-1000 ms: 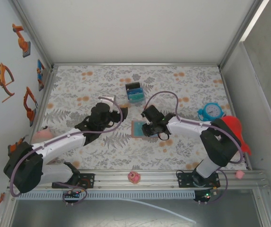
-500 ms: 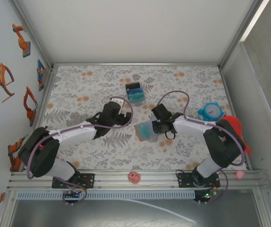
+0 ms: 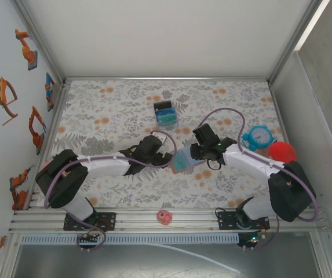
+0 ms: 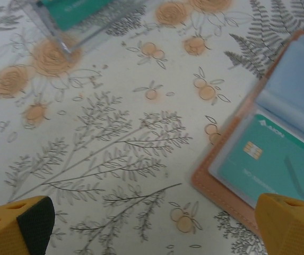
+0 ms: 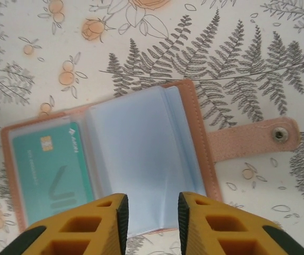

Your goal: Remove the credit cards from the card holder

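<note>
Mid-table, arms reaching inward, R jaws part open above card holder [image 5: 141,143], L jaws wide open.

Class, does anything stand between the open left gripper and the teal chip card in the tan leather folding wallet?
Only bare floral tablecloth separates the left gripper from the tan leather folding wallet. The teal chip card itself lies under a clear plastic sleeve, which covers its face.

Noted: the left arm [image 3: 105,165] has extended rightward; the left gripper [image 3: 167,155], jaws wide apart, now stands just beside the card holder [image 3: 183,160], previously well apart from it. The right gripper [image 3: 196,153] has shifted right and slightly farther out, drawing the card holder along and turning it askew
</note>
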